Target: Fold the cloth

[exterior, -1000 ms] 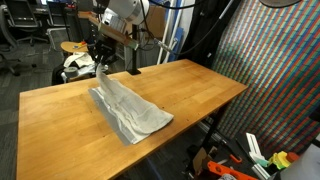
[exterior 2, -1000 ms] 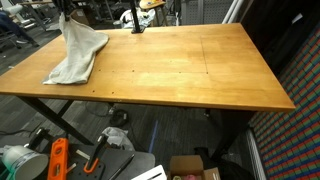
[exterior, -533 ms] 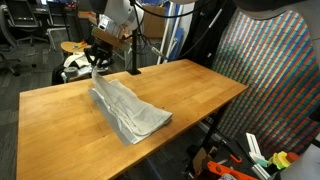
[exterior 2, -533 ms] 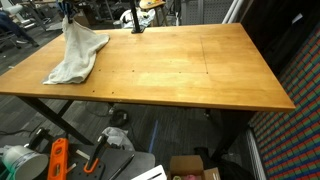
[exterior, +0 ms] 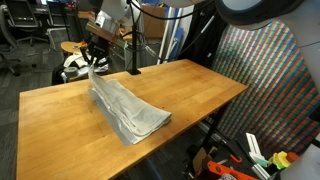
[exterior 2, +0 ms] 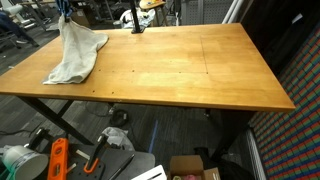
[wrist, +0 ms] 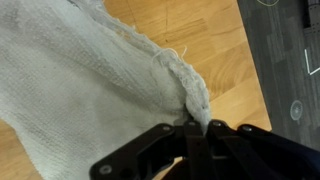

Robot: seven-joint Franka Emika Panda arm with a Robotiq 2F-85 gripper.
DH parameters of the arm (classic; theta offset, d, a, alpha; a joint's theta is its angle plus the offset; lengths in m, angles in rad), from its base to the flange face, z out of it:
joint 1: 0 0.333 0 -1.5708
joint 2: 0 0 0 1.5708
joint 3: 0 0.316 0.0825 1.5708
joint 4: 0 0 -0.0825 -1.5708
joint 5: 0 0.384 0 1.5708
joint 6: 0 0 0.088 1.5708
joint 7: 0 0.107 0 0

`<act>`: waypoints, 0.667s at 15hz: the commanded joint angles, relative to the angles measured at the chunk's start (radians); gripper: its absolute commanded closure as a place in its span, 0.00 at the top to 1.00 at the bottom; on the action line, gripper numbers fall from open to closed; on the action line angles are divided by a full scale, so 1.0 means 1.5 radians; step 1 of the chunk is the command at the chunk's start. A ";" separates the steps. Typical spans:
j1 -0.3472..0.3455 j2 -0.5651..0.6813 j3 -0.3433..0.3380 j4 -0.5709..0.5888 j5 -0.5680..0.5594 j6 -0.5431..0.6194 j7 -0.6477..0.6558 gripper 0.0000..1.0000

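The gripper (wrist: 195, 128) is pinching the hemmed edge of the cloth (wrist: 80, 90), its jaws pressed fully together on the fabric, and is holding that edge raised above the table (exterior: 200, 90). The rest of the cloth is trailing down and lying rumpled on the wood near one corner in an exterior view (exterior 2: 75, 58). To fold well, the operator should be carrying the pinched edge low and straight across toward the opposite edge, letting the fabric lay flat, and releasing only when the edges are lining up; the thin weave is likely to bunch or slip. The surface is smooth, level wood. Beyond it, a multicoloured panel (exterior: 270, 70) is standing close by, and an orange tool (exterior 2: 57, 158) and a cardboard box (exterior 2: 190, 165) are lying in front of the table.
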 commanded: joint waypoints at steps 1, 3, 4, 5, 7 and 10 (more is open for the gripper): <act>0.002 0.051 0.003 0.085 0.017 -0.010 0.027 0.01; 0.004 0.067 0.002 0.100 0.014 0.010 0.029 0.01; 0.006 0.077 -0.001 0.109 0.010 0.021 0.030 0.02; 0.007 0.086 -0.003 0.117 0.006 0.029 0.031 0.02; 0.009 0.106 -0.007 0.133 -0.001 0.042 0.036 0.02; 0.008 0.134 -0.010 0.159 -0.007 0.045 0.046 0.02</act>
